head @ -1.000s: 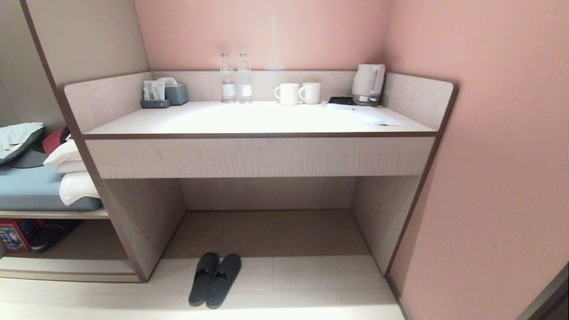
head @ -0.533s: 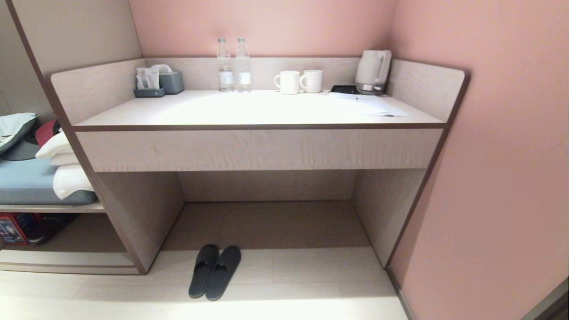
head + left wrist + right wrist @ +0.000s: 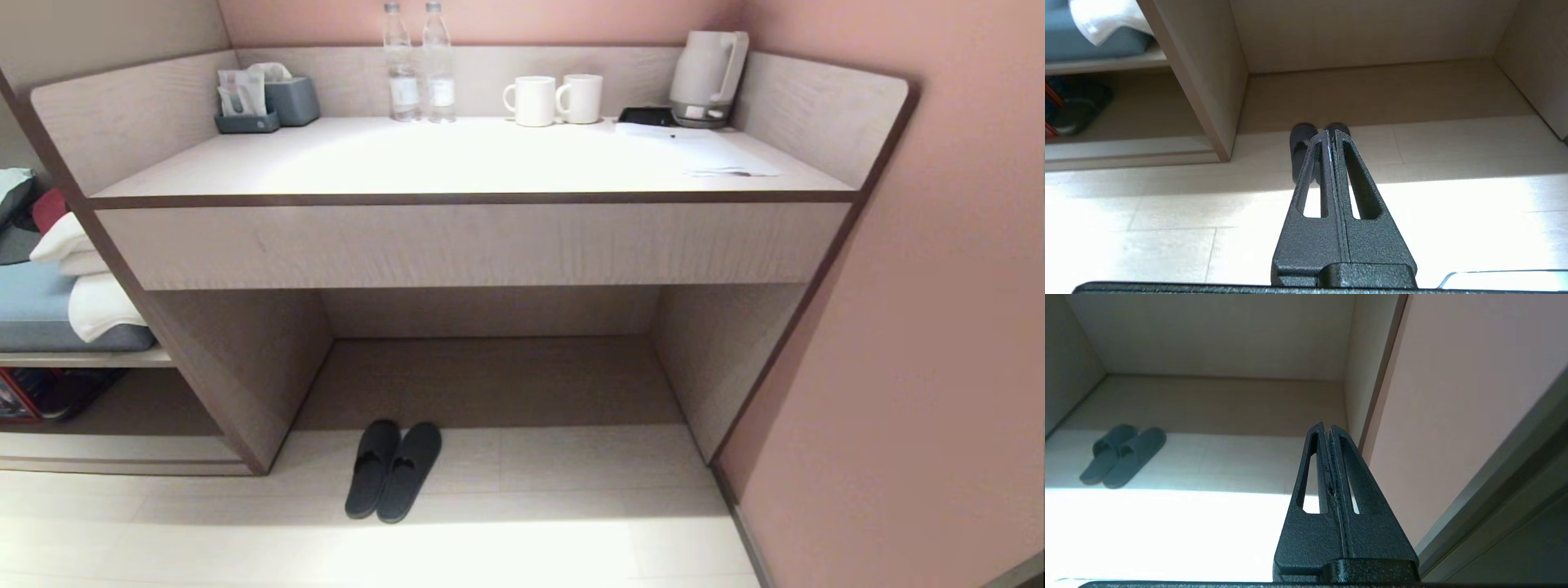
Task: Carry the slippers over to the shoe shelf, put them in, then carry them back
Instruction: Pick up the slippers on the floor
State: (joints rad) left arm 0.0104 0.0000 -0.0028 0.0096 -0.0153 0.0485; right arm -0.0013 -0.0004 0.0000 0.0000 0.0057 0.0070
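The slippers (image 3: 393,469) lie paired on the floor (image 3: 571,490), awaiting pickup; left gripper (image 3: 1327,132) and right gripper (image 3: 1327,426) are both closed, holding nothing.

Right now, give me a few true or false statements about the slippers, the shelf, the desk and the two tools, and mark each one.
1. The slippers lie side by side on the floor in front of the desk opening. True.
2. The slippers are already in the shoe shelf. False: they are on the floor outside it, to its right in the head view.
3. The left tool is shut and holds nothing. True.
4. The right tool grips one slipper. False: it is shut and empty, and both slippers lie apart from it on the floor.
5. Two white mugs stand on the desk. True.
6. The kettle stands on the floor. False: it is on the desk, by the back right corner.
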